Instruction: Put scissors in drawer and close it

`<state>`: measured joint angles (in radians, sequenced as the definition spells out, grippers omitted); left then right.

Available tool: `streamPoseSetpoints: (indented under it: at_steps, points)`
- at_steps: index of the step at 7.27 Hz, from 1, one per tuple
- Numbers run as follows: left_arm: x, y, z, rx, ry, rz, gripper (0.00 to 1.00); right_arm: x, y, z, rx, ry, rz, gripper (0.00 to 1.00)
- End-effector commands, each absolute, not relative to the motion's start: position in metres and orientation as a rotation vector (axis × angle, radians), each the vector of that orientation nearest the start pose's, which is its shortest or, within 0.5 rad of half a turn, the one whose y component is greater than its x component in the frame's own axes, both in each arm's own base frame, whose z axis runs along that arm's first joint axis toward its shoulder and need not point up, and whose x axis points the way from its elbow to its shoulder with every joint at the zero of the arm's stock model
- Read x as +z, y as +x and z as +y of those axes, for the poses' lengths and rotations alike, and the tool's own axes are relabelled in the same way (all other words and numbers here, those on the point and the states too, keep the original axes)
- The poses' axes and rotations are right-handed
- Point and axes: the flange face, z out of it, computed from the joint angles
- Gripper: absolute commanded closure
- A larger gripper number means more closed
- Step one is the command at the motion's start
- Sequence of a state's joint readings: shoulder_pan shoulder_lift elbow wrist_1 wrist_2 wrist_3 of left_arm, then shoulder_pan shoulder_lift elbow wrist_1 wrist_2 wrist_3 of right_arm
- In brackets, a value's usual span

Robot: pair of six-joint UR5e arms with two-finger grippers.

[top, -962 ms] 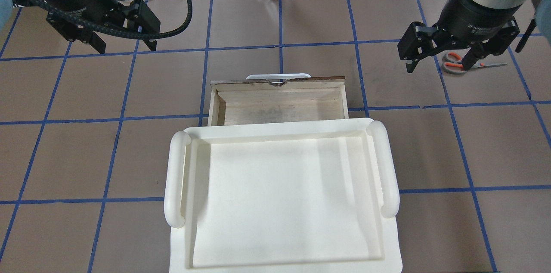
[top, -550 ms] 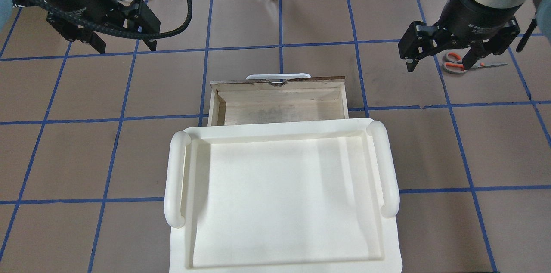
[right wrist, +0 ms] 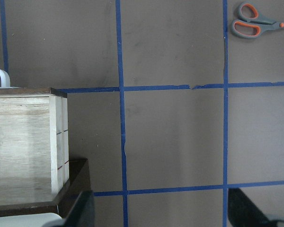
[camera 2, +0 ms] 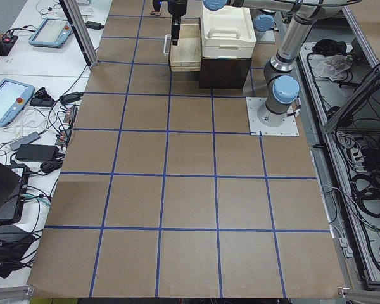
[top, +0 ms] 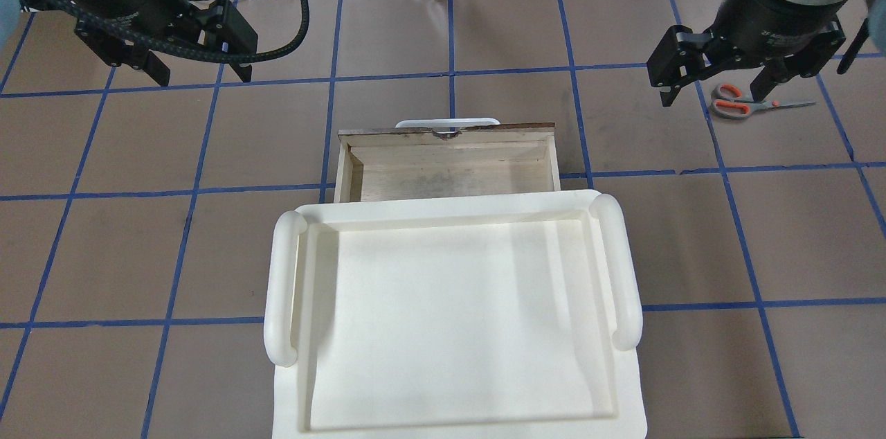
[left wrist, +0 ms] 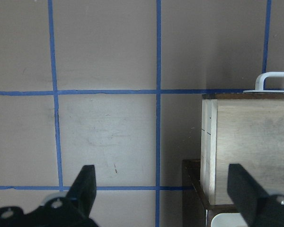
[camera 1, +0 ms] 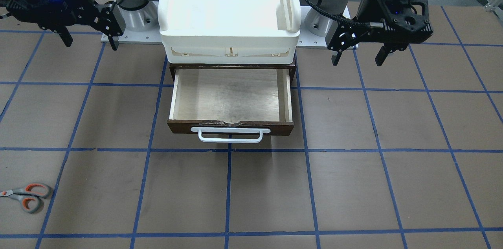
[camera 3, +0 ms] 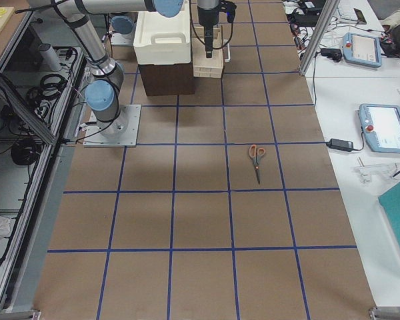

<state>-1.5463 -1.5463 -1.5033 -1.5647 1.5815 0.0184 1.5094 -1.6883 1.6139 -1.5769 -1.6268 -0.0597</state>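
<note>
A brown gridded table (top: pixel 104 252) is carrying a white tray (top: pixel 282 287) perched above the drawer (camera 1: pixel 230 128), which is standing pulled out, its pale interior bare and its handle pointing away from the robot. Both arms are hanging high to either side. The right gripper (camera 1: pixel 92 44) and the left gripper (top: pixel 204 77) are each holding their fingers spread wide, gripping nothing. The scissors (top: pixel 727 106) are lying flat on the table, well out to the robot's right. They are forward and outward of the right gripper, by far the nearer of the two. Their long axis is running across the table, loops toward the drawer and blades pointing outward. That looks roughly parallel to the line of the open fingers, so a wrist turn is probably called for before closing.
</note>
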Motion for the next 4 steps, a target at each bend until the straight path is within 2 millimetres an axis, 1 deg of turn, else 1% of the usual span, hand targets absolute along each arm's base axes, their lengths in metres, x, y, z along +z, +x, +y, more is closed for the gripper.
streamPoseSetpoints:
  at_steps: [1,2,3,4]
  points:
    - [0.534,-0.120,-0.492,-0.153,-0.010,3.125,0.00,0.521,0.070,-0.466,-0.129,-0.204,3.193,0.00]
    - [0.535,-0.120,-0.492,-0.155,-0.010,3.125,0.00,0.515,0.037,-0.475,-0.110,-0.364,3.186,0.00]
    - [0.535,-0.120,-0.492,-0.155,-0.011,3.123,0.00,0.505,0.004,-0.488,-0.089,-0.564,3.164,0.00]
    - [0.536,-0.120,-0.492,-0.158,-0.011,3.123,0.00,0.491,-0.024,-0.500,-0.059,-0.755,3.124,0.00]
